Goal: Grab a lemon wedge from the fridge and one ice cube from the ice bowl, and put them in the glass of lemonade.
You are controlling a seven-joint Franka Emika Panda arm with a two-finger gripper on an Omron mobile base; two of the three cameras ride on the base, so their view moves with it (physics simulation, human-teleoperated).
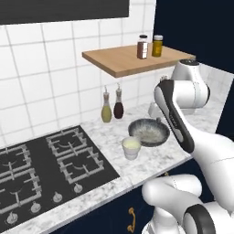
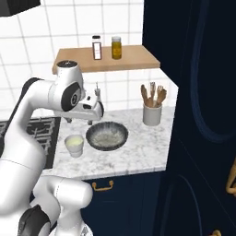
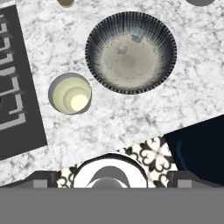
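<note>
- Marble counter [image 1: 137,167] is carrying everything beside the black cooktop [image 1: 41,167].
- Left of the ice bowl [image 2: 107,136], the glass of lemonade [image 2: 74,145] is standing close, not touching.
- Above the bowl, the gripper [image 2: 92,120] is hanging with jaws wide, holding nothing.

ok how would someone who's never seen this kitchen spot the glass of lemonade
Start at the black gas hob set in the white marble counter. Just to its right stands a small off-white tumbler of pale yellow drink, beside a wider, shallow grey bowl. It is shorter than the bottles behind.
</note>
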